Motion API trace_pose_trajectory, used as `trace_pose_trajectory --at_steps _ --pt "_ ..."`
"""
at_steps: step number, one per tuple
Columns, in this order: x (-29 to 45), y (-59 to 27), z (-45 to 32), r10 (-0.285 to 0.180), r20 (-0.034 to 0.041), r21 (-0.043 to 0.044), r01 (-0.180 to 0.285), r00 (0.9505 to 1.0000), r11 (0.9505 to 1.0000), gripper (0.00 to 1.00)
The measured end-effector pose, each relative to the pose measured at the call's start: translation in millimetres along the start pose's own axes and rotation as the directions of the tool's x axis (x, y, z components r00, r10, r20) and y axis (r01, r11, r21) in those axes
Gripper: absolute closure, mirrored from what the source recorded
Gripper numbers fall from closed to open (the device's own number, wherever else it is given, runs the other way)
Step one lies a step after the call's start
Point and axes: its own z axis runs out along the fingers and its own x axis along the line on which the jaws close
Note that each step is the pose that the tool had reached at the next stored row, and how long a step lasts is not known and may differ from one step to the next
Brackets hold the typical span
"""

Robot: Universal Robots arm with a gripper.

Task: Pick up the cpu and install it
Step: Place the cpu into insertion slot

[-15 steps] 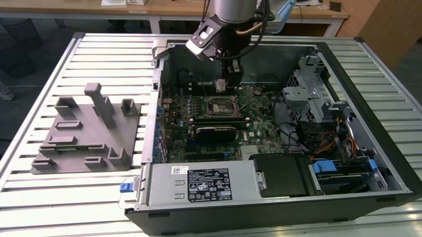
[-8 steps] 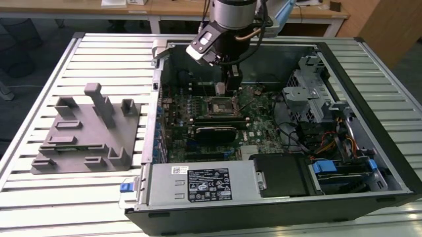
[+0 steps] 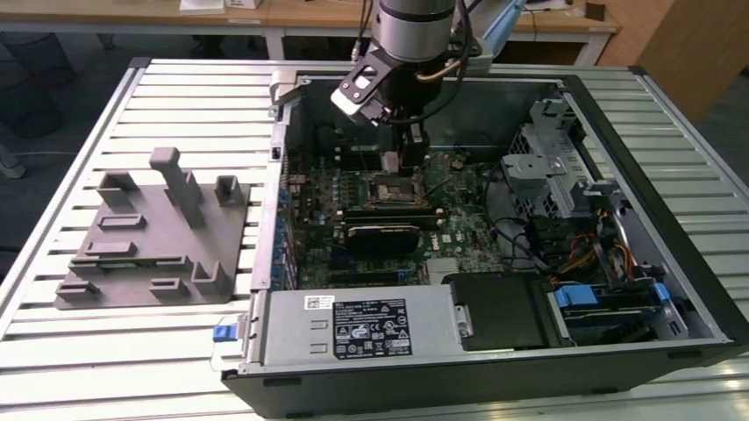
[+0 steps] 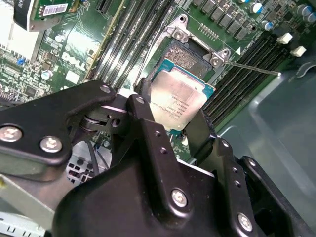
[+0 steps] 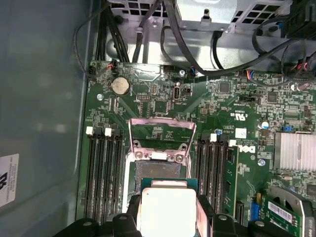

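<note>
The cpu (image 4: 178, 96) is a small square chip with a pale silver top and a green edge. My gripper (image 4: 174, 109) is shut on it, one black finger (image 4: 144, 106) on each of two opposite sides. The cpu (image 5: 167, 207) hangs just over the open motherboard socket (image 5: 158, 172), a little off its middle; the socket's metal load plate (image 5: 161, 132) is flipped up. In the exterior view my gripper (image 3: 404, 156) reaches down into the open computer case (image 3: 655, 263), right above the socket (image 3: 387, 189). Whether the chip touches the socket I cannot tell.
Memory slots (image 5: 102, 170) flank the socket on both sides. A thin dark card stands upright on the board beyond the memory slots in front of the socket. A grey plastic tray with upright posts (image 3: 153, 237) stands on the slatted table at the exterior view's left. Cables and drive cages (image 3: 562, 175) fill the case's right side.
</note>
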Motion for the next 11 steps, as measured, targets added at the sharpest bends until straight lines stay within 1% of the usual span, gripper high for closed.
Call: trace_pose_trajectory --at_steps 11 --pt "0.7 -0.2 14.7 0.0 0.0 0.0 0.0 1.0 1.0 0.47"
